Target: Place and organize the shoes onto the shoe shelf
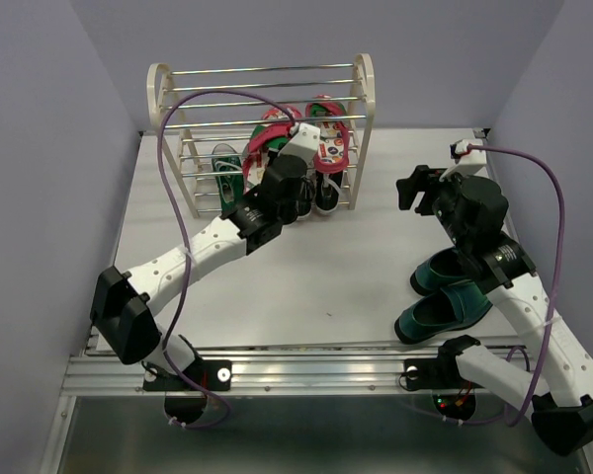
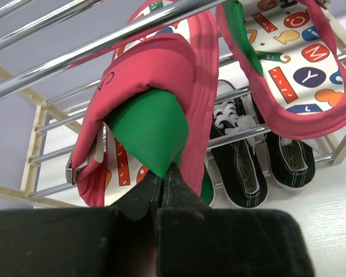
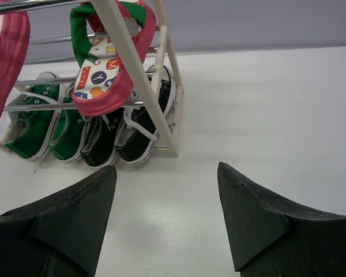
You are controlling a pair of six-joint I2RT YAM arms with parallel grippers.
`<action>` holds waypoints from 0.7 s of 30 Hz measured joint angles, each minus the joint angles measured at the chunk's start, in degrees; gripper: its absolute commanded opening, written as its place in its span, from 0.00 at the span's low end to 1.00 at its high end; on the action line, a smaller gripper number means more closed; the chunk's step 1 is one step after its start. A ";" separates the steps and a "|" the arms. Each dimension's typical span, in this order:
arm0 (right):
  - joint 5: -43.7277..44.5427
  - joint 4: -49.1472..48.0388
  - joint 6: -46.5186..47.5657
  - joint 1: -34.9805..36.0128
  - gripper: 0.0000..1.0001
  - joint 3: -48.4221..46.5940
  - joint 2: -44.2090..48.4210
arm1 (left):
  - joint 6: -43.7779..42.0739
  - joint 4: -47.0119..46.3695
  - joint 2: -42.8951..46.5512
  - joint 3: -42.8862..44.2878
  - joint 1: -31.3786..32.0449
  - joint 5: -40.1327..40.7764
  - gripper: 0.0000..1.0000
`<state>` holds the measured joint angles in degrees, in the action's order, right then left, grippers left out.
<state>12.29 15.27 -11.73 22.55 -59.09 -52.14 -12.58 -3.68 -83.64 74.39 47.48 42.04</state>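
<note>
Left gripper (image 2: pixel 163 180) pressed together, pinching the green strap (image 2: pixel 147 130) of one flip-flop (image 2: pixel 161 63). That flip-flop sits just ahead of the tips, with a shelf (image 1: pixel 361 89) bar crossing in front of it. Second flip-flop (image 2: pixel 303 69) to its right, on the bars. Black sneakers (image 2: pixel 265 164) beyond and below, bottom tier; green sneakers (image 3: pixel 40 121) left of them. Right gripper (image 3: pixel 166 170) spread, holding nothing, over table (image 3: pixel 265 104), shelf ahead-left. Loafers (image 1: pixel 443 294) behind it on table, under right arm.
</note>
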 measured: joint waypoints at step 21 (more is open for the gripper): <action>0.85 0.22 0.37 0.00 0.77 0.00 0.04 | 1.07 -13.29 -10.43 5.40 -1.64 4.76 0.00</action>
<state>13.15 15.49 -11.35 22.55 -59.09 -52.10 -11.51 -16.97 -94.06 79.79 45.84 46.81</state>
